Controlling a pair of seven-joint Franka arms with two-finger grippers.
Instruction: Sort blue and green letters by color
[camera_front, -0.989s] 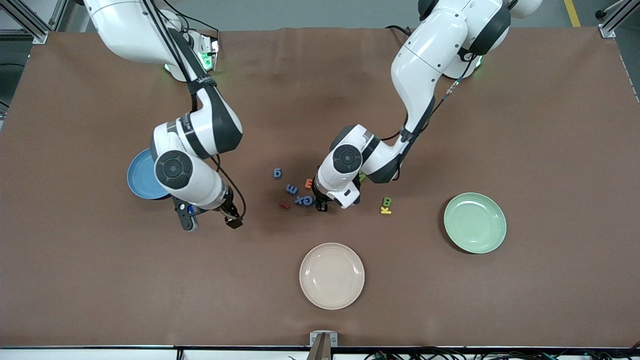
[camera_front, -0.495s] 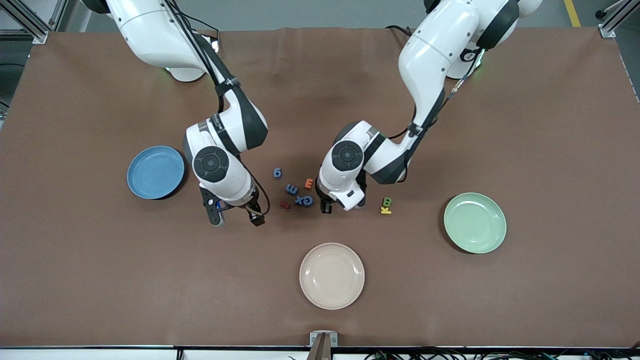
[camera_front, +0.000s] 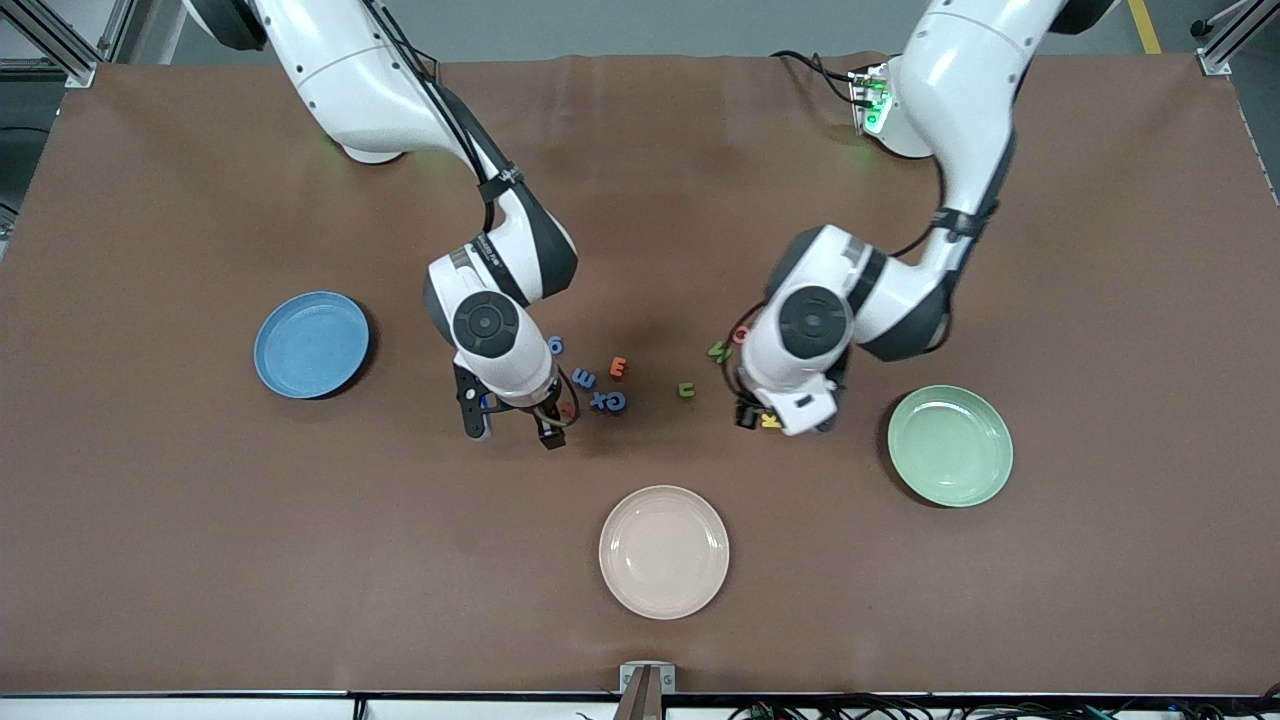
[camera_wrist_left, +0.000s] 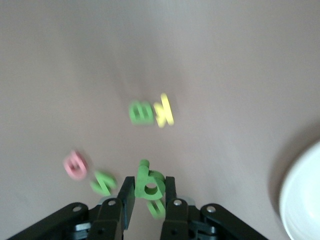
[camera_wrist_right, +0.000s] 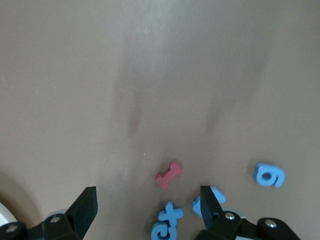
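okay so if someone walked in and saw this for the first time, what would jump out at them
Probably the left end effector, shut on a green letter and up over the yellow K, toward the green plate. Next, the right end effector, open over the blue letters mid-table. Then the blue plate at the right arm's end and the beige plate nearest the front camera.

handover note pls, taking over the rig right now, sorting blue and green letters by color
Left hand: shut on a green letter, up over the table by the yellow K, toward the green plate.
Right hand: open, over the blue letters mid-table.
Other green letters lie on the table between the arms.
Done: one green letter picked up; none sits on a plate yet.
Left: drop it on the green plate, then the remaining greens; all blues to the blue plate.
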